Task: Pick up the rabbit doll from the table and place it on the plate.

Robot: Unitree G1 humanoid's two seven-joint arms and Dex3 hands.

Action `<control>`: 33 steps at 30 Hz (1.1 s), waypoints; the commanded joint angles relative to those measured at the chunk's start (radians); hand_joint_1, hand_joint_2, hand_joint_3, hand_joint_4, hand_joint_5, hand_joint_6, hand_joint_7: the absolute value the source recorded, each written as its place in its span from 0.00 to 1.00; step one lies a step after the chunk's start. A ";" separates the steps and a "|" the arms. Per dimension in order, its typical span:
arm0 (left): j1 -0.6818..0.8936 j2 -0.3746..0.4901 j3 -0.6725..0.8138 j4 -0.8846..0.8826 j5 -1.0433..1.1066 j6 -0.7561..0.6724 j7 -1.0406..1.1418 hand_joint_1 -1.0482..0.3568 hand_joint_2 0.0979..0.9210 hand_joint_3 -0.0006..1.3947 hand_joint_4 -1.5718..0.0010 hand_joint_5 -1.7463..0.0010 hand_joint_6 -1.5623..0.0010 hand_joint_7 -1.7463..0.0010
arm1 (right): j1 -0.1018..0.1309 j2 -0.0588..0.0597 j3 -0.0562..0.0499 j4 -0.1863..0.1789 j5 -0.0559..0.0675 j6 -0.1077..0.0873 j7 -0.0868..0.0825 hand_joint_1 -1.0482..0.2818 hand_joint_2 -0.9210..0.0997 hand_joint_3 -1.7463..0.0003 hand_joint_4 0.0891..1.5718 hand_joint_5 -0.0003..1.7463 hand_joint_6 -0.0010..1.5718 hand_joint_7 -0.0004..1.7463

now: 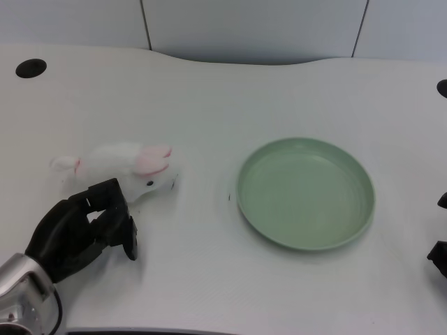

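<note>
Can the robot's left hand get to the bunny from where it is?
Probably yes. The left robot hand sits just in front of the rabbit doll, fingers closed and holding nothing. Nothing lies between them, and the green plate is off to the side, out of the way.
</note>
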 commanded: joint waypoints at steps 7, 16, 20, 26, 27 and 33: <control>-0.002 0.012 0.002 0.001 0.000 0.008 0.009 0.24 1.00 0.21 0.50 0.00 0.60 0.08 | -0.009 -0.018 -0.009 0.008 0.012 0.007 0.002 0.46 0.00 0.87 0.81 1.00 0.59 1.00; 0.008 -0.022 0.028 -0.061 -0.054 0.036 -0.013 0.22 1.00 0.19 0.63 0.00 0.66 0.18 | -0.009 -0.025 -0.008 0.005 0.007 0.001 -0.012 0.45 0.00 0.88 0.80 1.00 0.59 1.00; 0.026 -0.038 0.016 -0.153 -0.070 0.006 -0.062 0.21 1.00 0.21 0.74 0.03 0.75 0.24 | -0.006 -0.030 -0.005 0.005 0.004 -0.001 -0.009 0.44 0.00 0.87 0.78 1.00 0.56 1.00; 0.045 -0.039 -0.011 -0.245 -0.055 -0.056 -0.074 0.17 1.00 0.19 0.70 0.42 0.68 0.73 | -0.007 -0.029 -0.008 0.005 0.010 -0.002 0.005 0.45 0.00 0.86 0.79 1.00 0.59 1.00; 0.044 -0.033 -0.022 -0.255 -0.041 -0.105 -0.076 0.16 1.00 0.19 0.70 0.49 0.67 0.82 | -0.009 -0.029 -0.009 0.007 0.011 -0.001 0.006 0.45 0.00 0.86 0.79 1.00 0.60 1.00; 0.003 -0.004 -0.056 -0.240 0.000 -0.293 -0.055 0.15 1.00 0.20 0.82 0.69 0.76 0.99 | -0.010 -0.031 -0.010 0.010 0.011 0.005 0.006 0.45 0.00 0.87 0.81 1.00 0.59 1.00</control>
